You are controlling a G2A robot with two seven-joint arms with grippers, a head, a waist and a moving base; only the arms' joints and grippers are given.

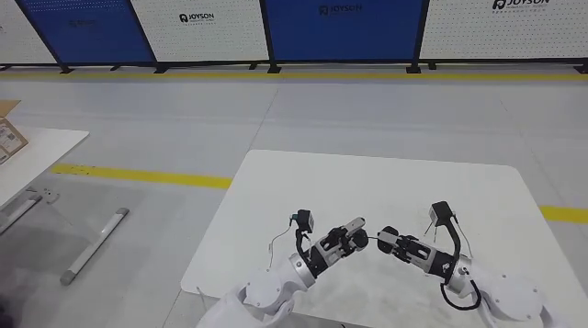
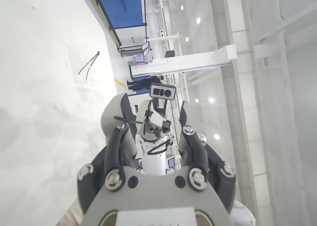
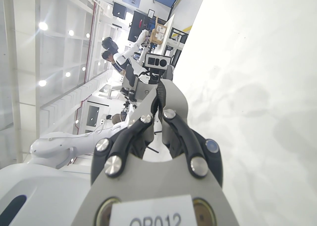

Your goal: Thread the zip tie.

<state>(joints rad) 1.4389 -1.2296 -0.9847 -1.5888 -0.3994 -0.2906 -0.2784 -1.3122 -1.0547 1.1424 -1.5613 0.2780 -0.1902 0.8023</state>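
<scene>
Table (image 1: 386, 181) plain white, faint grey smudges. Zip tie (image 2: 128, 121) thin, black, sharp against it. Left gripper (image 2: 154, 110) and right gripper (image 3: 159, 90): pale grey fingers, black links, silver screws. Far panels (image 1: 344, 11) alternate blue and white, fine dotted perforation, black frames. Floor (image 1: 184, 117) light grey, yellow line (image 1: 138, 175) crossing. Far left, cardboard box (image 1: 11, 135) brown.

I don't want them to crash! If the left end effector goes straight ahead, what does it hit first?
Probably the thin zip tie crossing in front of the left end effector, then the right end effector facing it. Depth is unclear.
</scene>
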